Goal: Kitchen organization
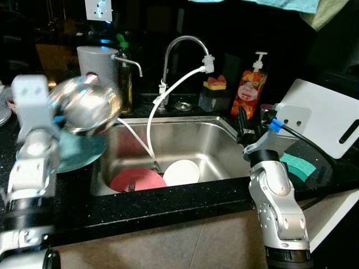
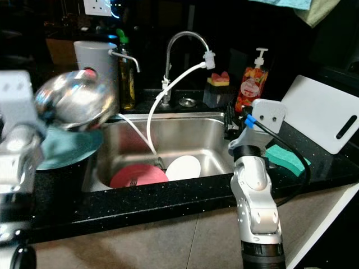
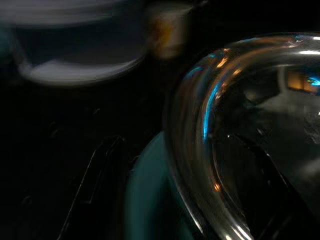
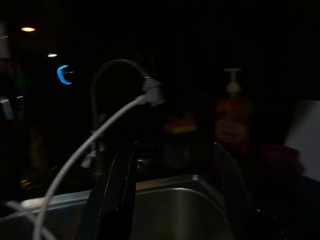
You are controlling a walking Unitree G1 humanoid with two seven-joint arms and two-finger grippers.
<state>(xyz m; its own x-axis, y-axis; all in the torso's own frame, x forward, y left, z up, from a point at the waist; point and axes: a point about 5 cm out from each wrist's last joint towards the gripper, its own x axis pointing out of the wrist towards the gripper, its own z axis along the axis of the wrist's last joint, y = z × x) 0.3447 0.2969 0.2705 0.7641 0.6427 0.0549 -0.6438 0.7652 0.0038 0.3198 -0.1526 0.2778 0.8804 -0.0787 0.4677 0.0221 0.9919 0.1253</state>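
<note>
left gripper (image 3: 100,200): raised over counter left of sink, holding steel bowl (image 1: 85,105), tilted, blurred
teal plate (image 1: 78,151): on counter just under the bowl, beside sink's left rim
right gripper (image 4: 170,200): at sink's right rim, fingers spread apart, nothing between them
sink (image 1: 219,126): red plate (image 1: 137,180) and white plate (image 1: 180,172) on bottom, touching
faucet (image 1: 182,47): white hose hangs into the basin
green sponge (image 2: 286,158): right counter, near white cutting board (image 2: 322,112)

Silver jointed arms, white wrist blocks, a black blue-tipped cable, black-fingered right tool (image 1: 250,120).
</note>
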